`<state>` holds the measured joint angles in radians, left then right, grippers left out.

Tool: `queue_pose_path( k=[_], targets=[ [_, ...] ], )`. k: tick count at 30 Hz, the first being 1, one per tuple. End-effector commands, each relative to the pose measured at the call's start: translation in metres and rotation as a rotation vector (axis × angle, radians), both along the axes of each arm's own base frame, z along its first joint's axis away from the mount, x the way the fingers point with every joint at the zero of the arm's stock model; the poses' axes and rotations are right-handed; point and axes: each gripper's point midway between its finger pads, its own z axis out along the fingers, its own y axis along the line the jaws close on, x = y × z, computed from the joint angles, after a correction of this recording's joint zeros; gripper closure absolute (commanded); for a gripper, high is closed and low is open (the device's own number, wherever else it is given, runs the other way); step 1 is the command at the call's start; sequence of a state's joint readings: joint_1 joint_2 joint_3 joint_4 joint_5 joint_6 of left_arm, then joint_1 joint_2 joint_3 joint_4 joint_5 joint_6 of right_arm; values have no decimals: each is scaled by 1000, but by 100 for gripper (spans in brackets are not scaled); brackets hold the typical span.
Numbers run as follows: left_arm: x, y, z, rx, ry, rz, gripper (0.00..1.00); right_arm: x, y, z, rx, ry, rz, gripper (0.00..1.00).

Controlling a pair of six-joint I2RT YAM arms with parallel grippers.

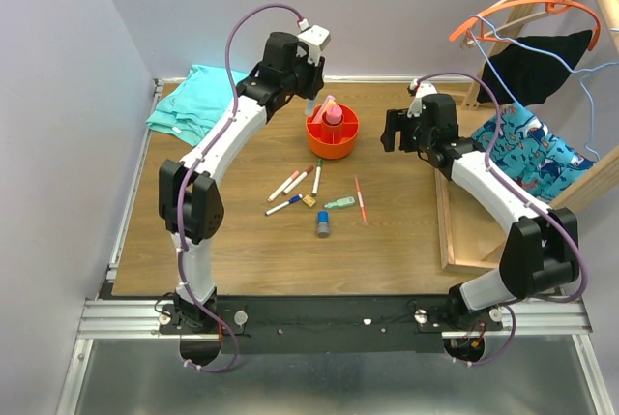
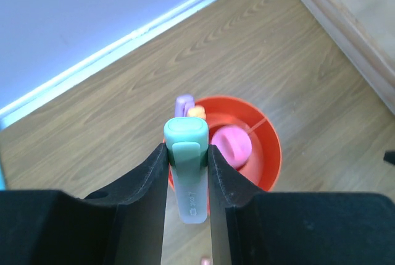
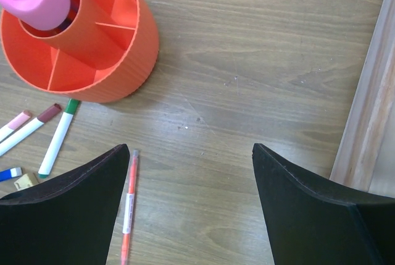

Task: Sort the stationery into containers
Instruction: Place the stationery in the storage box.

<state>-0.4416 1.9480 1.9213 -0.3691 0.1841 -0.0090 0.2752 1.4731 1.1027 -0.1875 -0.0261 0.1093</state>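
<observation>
While left claw (image 2: 187,151) is clamping green highlighter (image 2: 189,188) above organiser (image 2: 271,154), right claw (image 3: 191,149) is gaping beside right-edge tray (image 3: 370,92).

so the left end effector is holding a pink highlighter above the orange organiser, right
No, the highlighter clamped in the left end effector is pale green, not pink; the left wrist view shows it. The rest is right: it is held above the orange organiser.
</observation>
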Motion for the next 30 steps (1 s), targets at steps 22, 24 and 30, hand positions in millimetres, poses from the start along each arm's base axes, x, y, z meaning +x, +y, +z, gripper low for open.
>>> queue_pose_path(
  k=[22,24,30],
  targets=[
    [69,-11,-82,-42,28,59,69,28,-2,-15,-43,12,-29,12],
    [65,-8,-81,-46,35,65,69,29,-2,-16,-40,11,-30,12],
    [52,-2,-97,-43,75,64,67,28,0,-23,-31,27,-27,12]
  ],
)
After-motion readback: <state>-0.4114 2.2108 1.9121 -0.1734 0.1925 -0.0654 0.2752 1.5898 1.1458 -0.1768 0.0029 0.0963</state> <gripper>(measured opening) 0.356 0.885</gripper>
